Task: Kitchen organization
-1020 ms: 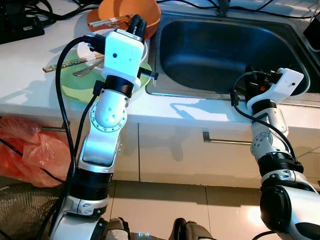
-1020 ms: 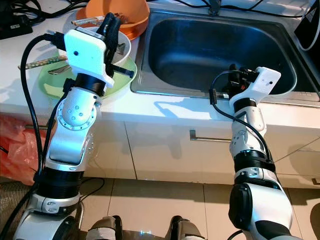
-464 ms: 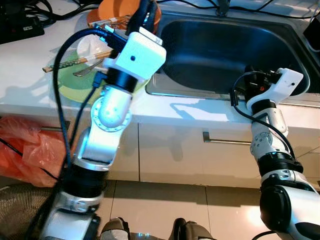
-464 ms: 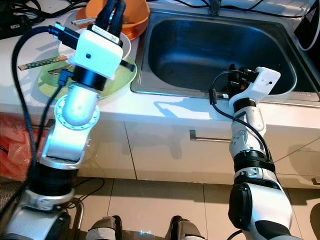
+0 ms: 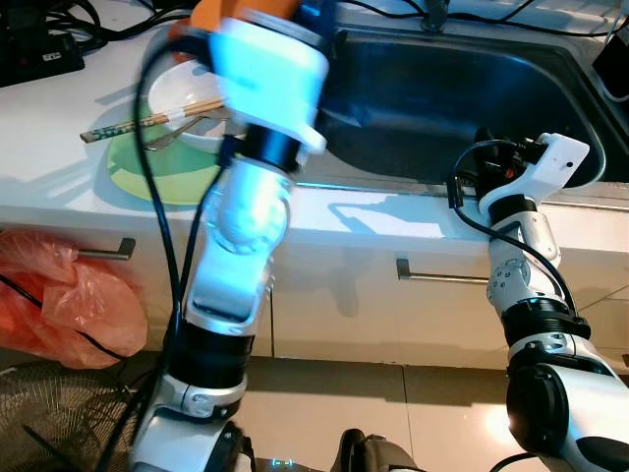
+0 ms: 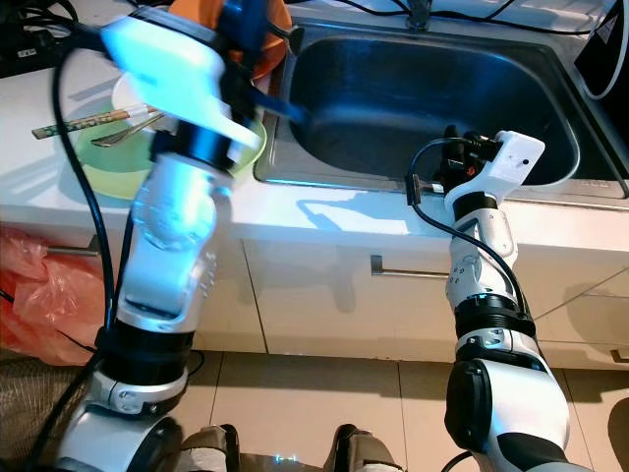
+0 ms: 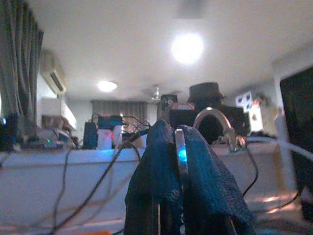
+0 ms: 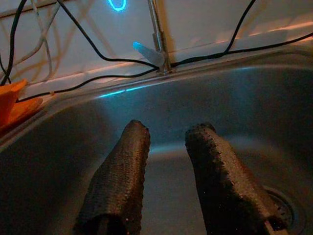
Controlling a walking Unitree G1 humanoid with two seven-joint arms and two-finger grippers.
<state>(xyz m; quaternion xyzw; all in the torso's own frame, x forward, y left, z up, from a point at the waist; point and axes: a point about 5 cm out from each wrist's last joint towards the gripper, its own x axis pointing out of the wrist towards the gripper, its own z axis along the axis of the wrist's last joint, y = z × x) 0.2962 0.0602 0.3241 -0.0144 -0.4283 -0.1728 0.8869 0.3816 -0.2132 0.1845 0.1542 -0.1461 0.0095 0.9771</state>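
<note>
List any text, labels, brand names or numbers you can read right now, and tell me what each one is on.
None can be read.
Chopsticks: patterned along the shaft, no letters to make out.
Orange bowl: plain on the part in view, blurred behind the left arm.
Sink: bare steel, no marking.
Left wrist view: a blue glow between the left claw fingers, no characters; the small lit devices behind are too blurred to read.
Right wrist view: a blue ring glow on the wall, not a character.

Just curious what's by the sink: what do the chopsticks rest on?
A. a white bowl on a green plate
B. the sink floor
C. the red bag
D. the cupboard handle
A: the chopsticks lie across the white bowl, which sits on the green plate on the counter.
</note>
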